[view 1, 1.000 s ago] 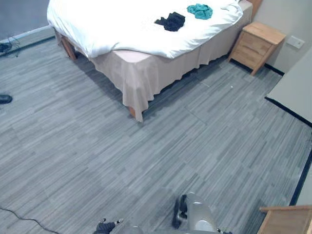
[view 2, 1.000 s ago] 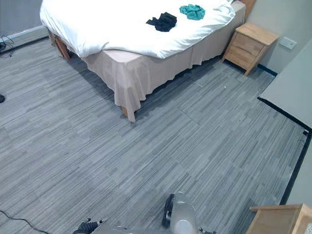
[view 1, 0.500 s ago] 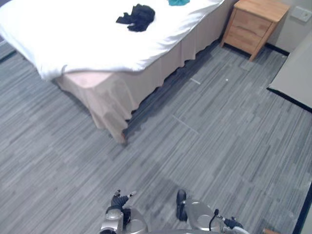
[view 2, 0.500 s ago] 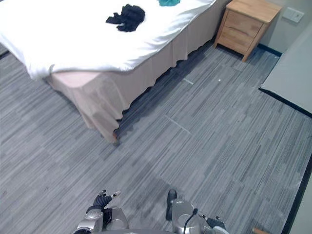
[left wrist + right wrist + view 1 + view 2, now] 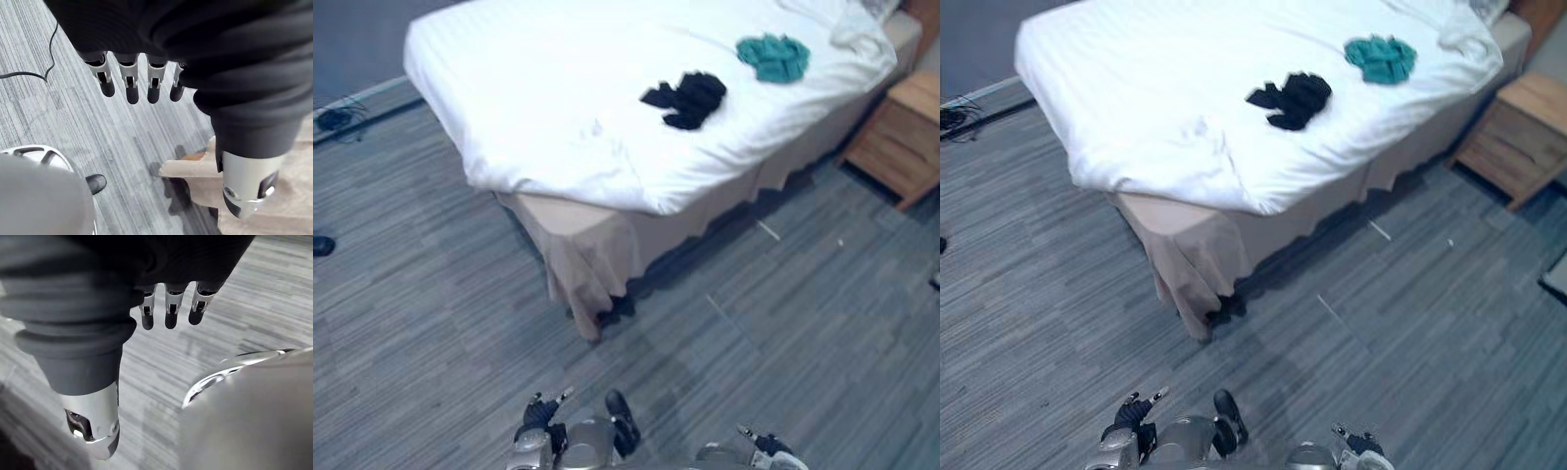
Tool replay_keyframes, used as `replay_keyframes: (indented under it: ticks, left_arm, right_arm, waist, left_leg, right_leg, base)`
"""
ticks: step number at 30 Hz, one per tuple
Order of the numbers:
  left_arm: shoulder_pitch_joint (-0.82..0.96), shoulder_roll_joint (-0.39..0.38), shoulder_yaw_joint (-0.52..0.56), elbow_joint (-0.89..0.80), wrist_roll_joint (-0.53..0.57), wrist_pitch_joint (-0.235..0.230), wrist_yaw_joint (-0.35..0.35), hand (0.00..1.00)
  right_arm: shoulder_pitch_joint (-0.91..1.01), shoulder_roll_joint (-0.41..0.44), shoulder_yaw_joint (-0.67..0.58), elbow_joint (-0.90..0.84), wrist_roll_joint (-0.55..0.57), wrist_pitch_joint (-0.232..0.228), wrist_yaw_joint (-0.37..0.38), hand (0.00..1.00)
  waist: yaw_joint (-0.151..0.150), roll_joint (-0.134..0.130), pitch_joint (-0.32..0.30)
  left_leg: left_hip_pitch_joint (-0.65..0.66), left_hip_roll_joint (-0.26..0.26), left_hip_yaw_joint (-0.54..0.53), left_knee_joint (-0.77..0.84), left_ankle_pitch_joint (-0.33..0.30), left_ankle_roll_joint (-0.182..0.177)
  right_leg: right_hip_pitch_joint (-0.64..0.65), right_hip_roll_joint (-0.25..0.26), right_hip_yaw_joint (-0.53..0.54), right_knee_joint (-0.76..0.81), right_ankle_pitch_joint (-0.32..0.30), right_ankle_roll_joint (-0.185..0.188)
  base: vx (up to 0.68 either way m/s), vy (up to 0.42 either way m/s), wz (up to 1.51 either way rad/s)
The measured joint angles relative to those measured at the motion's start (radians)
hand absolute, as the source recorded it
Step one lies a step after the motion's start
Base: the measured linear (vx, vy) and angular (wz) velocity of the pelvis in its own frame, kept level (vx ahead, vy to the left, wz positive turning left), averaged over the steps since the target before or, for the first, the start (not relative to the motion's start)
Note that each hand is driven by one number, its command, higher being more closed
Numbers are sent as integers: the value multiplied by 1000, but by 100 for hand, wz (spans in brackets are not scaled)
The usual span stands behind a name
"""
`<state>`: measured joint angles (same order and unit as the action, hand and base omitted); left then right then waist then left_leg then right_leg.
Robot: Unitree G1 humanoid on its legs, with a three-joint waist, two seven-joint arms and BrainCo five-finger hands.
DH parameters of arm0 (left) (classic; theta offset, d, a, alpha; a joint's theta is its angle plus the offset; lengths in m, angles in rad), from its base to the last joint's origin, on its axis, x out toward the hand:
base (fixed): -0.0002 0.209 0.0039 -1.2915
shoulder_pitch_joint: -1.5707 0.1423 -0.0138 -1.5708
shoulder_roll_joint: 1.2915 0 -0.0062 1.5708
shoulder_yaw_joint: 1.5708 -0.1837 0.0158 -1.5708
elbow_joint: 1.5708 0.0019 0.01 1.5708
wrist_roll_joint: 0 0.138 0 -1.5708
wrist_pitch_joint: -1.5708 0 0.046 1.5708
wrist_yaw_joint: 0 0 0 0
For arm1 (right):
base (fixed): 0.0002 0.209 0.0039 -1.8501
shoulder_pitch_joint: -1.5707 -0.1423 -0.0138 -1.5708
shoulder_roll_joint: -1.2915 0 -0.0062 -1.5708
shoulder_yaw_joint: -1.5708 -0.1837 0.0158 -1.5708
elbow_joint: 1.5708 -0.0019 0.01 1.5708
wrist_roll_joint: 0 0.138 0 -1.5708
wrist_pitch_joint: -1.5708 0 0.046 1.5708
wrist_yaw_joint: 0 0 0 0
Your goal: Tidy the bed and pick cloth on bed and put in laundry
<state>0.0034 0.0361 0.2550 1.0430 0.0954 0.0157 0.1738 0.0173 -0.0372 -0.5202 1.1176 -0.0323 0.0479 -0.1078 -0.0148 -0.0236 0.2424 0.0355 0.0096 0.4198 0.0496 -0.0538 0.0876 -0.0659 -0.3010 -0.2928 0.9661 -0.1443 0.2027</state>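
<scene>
Robot faces the bed corner, both hands empty.
The left hand (image 5: 128,81) and right hand (image 5: 168,308) hang over the floor (image 5: 822,323), fingers loosely straight. A black cloth (image 5: 687,98) and a teal cloth (image 5: 773,57), perhaps shirts, lie on the bed (image 5: 538,117), well apart from the hands. The robot should step close alongside before reaching.

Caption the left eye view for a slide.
Black cloth and teal cloth lie apart on the white bed; left hand and right hand hang open.
</scene>
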Motion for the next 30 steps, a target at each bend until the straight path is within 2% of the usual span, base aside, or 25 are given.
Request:
replay_keyframes:
  ticks: [1,2,4,5,6,7,8,9,10,11,12,13,15,16,18,20,22,24,26,27,30]
  left_arm:
    - [0,2,-2,2,-1,1,0,0]
    - [0,8,-8,2,-2,2,0,0]
    - [4,11,-11,5,-1,3,0,0]
    - [4,14,-18,5,-1,2,0,0]
    - [2,17,-24,5,-1,3,0,0]
    - [0,17,-24,5,-1,3,0,0]
    - [-3,17,-23,6,-1,3,0,0]
    - [-2,19,-22,8,0,3,0,0]
    - [-2,23,-19,8,0,3,0,0]
    - [0,31,-6,12,4,3,0,0]
    - [0,15,24,23,10,4,0,0]
    - [5,-3,27,25,12,6,0,0]
    - [9,-48,33,27,16,6,0,0]
    - [12,-53,39,26,16,6,-1,0]
    - [13,-54,65,23,9,1,0,0]
    - [16,-50,73,7,-16,0,2,0]
    - [17,-53,67,-54,-49,-2,8,0]
    - [15,-56,61,-176,-107,-12,37,0]
    - [17,-39,69,-319,-158,-41,72,0]
    - [14,-22,84,-402,-194,-62,97,0]
    - [-36,32,104,-615,-227,-80,141,0]
  right_arm:
    - [6,-1,9,0,1,1,-1,0]
    - [13,2,10,0,4,-1,-1,0]
    - [12,5,11,-1,4,-1,-1,0]
    - [13,9,11,0,4,-1,-1,0]
    - [12,12,10,0,7,0,-1,0]
    - [13,12,9,1,14,0,-1,0]
    - [13,12,4,3,24,1,-1,0]
    - [17,14,4,3,33,3,-1,0]
    - [20,19,4,3,35,3,0,0]
    - [27,35,-5,5,37,2,0,0]
    - [36,38,-22,4,41,2,1,0]
    - [44,28,-22,1,41,2,1,0]
    - [46,-1,-19,-3,41,2,2,0]
    - [45,-3,-15,-3,41,1,2,0]
    - [44,-2,-14,-3,41,-1,0,0]
    - [46,-1,-12,-3,41,-2,-3,0]
    - [61,1,-11,-3,41,-3,-7,0]
    - [83,4,-12,-11,45,-4,-23,0]
    - [109,5,-10,-44,44,-8,-25,0]
    - [110,2,-10,-45,43,-12,-25,0]
    - [119,3,-11,-85,42,-21,-25,0]
  waist:
    - [0,8,3]
    - [4,-2,1]
    - [2,-7,-4]
    - [3,-12,-7]
    - [3,-15,-8]
    - [3,-15,-8]
    - [3,-16,-8]
    - [3,-21,-11]
    - [4,-36,-17]
    - [2,-57,-25]
    - [-6,-42,-24]
    - [-9,-18,-34]
    - [-15,50,-36]
    - [-21,59,-41]
    - [-24,65,-45]
    - [-23,57,-41]
    - [-25,44,-39]
    - [-26,45,-24]
    - [-20,63,-16]
    - [-25,73,-18]
    - [-24,93,-15]
  left_leg:
    - [11,-4,-21,-7,-2,-4]
    - [30,-11,-59,-12,8,-10]
    - [50,-13,-124,-16,7,-23]
    - [51,-12,-170,-16,5,-36]
    - [46,-10,-217,-16,4,-53]
    - [45,-7,-239,-17,2,-66]
    - [44,3,-275,-16,-6,-91]
    - [46,14,-302,-12,-15,-119]
    - [43,16,-314,-10,-19,-134]
    - [51,21,-332,-20,-28,-168]
    - [84,66,-290,-62,-16,-186]
    - [94,98,-265,-74,-3,-204]
    - [118,187,-225,-118,37,-260]
    - [117,210,-222,-125,55,-270]
    - [117,226,-201,-119,59,-269]
    - [98,223,-173,-90,65,-267]
    - [34,201,-169,-2,65,-265]
    - [-22,183,-152,104,63,-256]
    - [-32,179,-118,122,62,-254]
    - [-19,173,-111,85,71,-238]
    - [-19,167,-85,-2,90,-211]
  right_leg:
    - [-22,-13,-12,-9,-22,-8]
    - [-50,-33,-14,-70,-61,-15]
    - [-62,-23,23,-275,-78,-8]
    - [-61,4,89,-444,-72,-9]
    - [-62,27,168,-608,-53,-18]
    - [-61,35,200,-676,-34,-19]
    - [-63,47,255,-785,18,-24]
    - [-60,54,285,-855,63,-32]
    - [-60,53,294,-879,81,-39]
    - [-56,49,293,-863,168,6]
    - [-58,76,259,-815,183,10]
    - [-58,96,243,-811,169,0]
    - [-41,165,195,-812,153,-25]
    - [-40,189,182,-810,144,-41]
    - [-34,207,174,-809,133,-53]
    - [-31,208,166,-814,118,-58]
    - [-25,173,144,-820,116,-55]
    - [4,133,112,-827,117,-57]
    - [24,122,98,-826,117,-57]
    - [14,122,93,-826,114,-56]
    - [-23,129,82,-826,124,-62]
  base:
    - [323,-22,117]
    - [322,-67,111]
    - [306,-123,115]
    - [264,-220,117]
    - [292,-328,115]
    - [266,-396,103]
    - [252,-448,83]
    - [204,-399,74]
    - [162,-454,73]
    - [161,-469,73]
    - [172,-462,68]
    - [268,-395,45]
    - [272,-336,30]
    - [169,-238,20]
    - [111,-146,8]
    - [68,-75,14]
    - [40,-24,47]
    - [27,14,58]
    - [7,24,32]
    - [0,24,18]
    - [-41,23,13]
